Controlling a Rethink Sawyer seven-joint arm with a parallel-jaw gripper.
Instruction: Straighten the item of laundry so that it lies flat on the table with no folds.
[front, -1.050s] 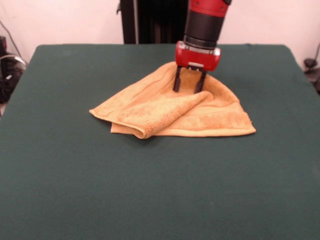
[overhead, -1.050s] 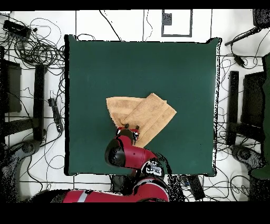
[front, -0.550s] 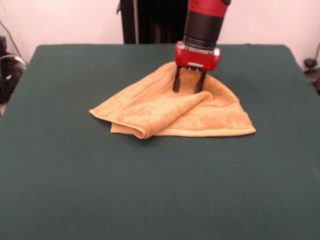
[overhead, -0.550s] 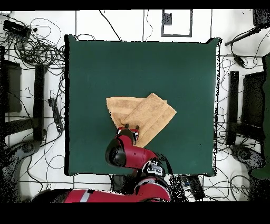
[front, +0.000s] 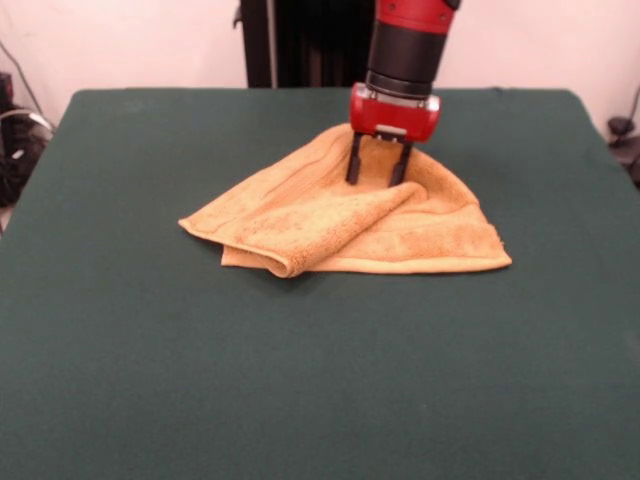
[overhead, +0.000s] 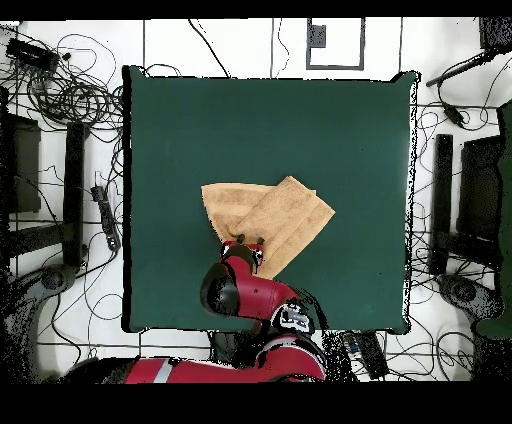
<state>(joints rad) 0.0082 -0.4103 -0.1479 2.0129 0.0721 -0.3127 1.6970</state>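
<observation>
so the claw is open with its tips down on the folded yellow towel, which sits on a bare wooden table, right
Not quite: the table is covered in dark green cloth, not bare wood, as the front view shows. The rest holds: the open claw has its tips down on the folded yellow towel.

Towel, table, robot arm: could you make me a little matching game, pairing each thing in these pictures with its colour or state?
Things:
1. towel
2. table
3. gripper
4. arm

Descriptions:
A. plain dark green, spread under everything
B. red and black, coming down from above
C. yellow-orange, folded over on itself
D. two dark fingers set apart, tips down at the towel's raised part

Pairs: 1-C, 2-A, 3-D, 4-B
</observation>
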